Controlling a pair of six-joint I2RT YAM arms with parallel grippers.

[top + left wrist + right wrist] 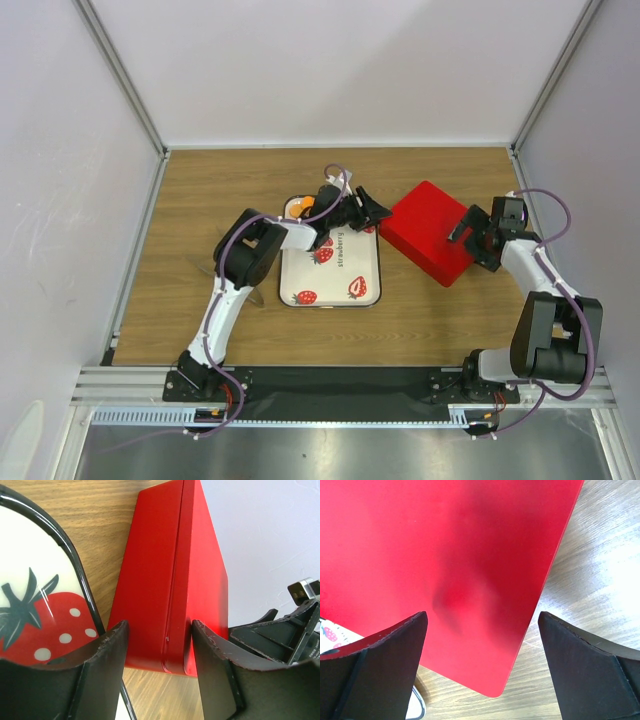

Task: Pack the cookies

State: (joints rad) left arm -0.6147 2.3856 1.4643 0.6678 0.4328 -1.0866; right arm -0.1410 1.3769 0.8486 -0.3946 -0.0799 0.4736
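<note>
**Top view.** On the brown wooden bench (200, 190) lies a white rectangular tray with a black rim and a strawberry print (335, 285). Just to its right is a flat red rectangular box (430, 235), turned at an angle. Its near-left corner is close to the tray's far-right corner. Of the cookies (304, 210), only a small orange patch shows, at the tray's far-left corner. The left arm (245, 255) partly hides it, and single discs cannot be told apart. That arm reaches across the far end of the tray. The left jaws are closed on the box's left edge. The right arm (545, 290) bends in from the right, and the right jaws are at the box's right edge.

**Left wrist view.** The left jaws are closed on the red box's edge. In the gap the red box (155, 580) is seen edge-on, with a thin seam running along its closed side. The tray (30, 540) curves in at the left with one large strawberry, and bench wood (90, 510) shows between it and the box. The right jaws appear at the right edge, past the box.

**Right wrist view.** The right jaws are spread wide and grasp nothing. They are above the box's smooth red top (445, 555), near its rounded corner. The bench (600, 555) lies to the right, and a sliver of the tray (327, 632) shows at the lower left. No cookies show here.
</note>
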